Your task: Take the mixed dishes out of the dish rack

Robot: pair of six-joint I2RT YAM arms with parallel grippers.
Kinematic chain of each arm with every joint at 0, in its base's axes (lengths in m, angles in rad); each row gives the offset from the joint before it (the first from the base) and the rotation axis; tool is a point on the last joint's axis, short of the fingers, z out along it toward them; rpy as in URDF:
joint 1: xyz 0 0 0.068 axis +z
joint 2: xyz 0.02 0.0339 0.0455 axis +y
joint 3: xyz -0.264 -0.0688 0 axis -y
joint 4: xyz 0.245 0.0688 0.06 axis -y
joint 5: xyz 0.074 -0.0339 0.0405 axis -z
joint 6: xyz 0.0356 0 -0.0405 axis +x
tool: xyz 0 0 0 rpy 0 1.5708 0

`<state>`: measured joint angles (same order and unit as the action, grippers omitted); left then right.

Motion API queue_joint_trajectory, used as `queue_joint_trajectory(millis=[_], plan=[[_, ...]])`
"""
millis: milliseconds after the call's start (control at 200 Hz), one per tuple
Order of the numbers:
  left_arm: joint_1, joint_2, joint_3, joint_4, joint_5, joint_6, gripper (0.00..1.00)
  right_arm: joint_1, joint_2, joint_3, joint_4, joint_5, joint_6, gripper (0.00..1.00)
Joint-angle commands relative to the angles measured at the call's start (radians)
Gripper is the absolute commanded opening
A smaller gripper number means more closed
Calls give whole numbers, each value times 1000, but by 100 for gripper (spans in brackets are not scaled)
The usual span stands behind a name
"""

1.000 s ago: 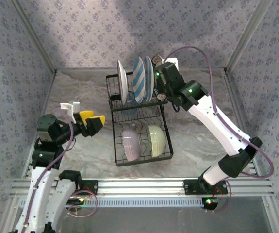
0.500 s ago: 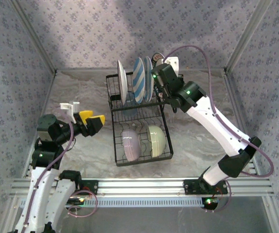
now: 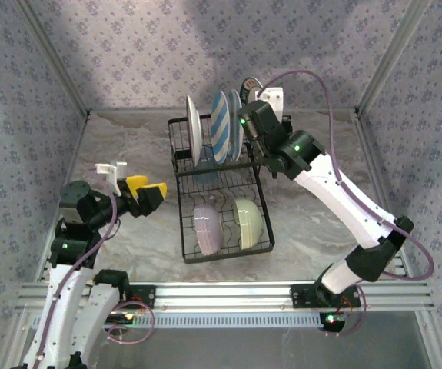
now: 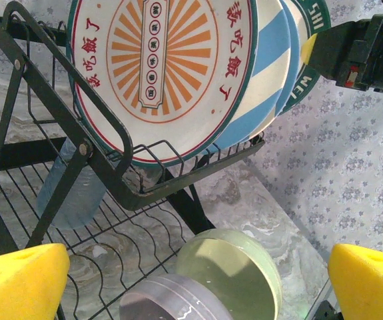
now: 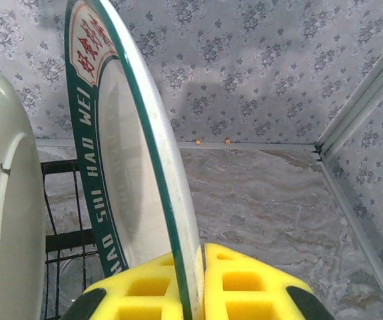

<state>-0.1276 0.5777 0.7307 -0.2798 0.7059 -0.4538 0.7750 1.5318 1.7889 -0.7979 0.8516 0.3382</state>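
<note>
Currently the green-rimmed plate [image 5: 121, 167] is pinched at its rim between the yellow pads [image 5: 244, 283] of the right gripper [image 5: 194, 283]. It is held upright just right of the blue-striped plate [image 3: 221, 127], at the raised end of the dish rack [image 3: 181, 223]. Whether it is seated in a slot cannot be told. The left gripper [image 3: 150, 194] is spread wide and empty, left of the rack, apart from the dishes.

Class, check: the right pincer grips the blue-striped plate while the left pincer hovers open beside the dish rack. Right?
No. The right pincer grips the green-rimmed plate, as the right wrist view shows; the left pincer hovers open beside the dish rack.
</note>
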Motion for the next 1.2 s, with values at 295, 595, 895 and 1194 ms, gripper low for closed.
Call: queue_joint_trajectory(millis=[295, 595, 895, 1194], plan=[[-8, 2, 11, 1, -13, 9, 99, 6, -67, 46, 107, 130, -99, 0], [-7, 1, 12, 1, -37, 4, 99, 3, -132, 13, 134, 161, -161, 0], [-8, 2, 24, -8, -60, -28, 99, -4, -216, -29, 110, 155, -186, 0], [-7, 25, 91, -69, -72, -34, 99, -22, -321, -42, -17, 31, -129, 0]])
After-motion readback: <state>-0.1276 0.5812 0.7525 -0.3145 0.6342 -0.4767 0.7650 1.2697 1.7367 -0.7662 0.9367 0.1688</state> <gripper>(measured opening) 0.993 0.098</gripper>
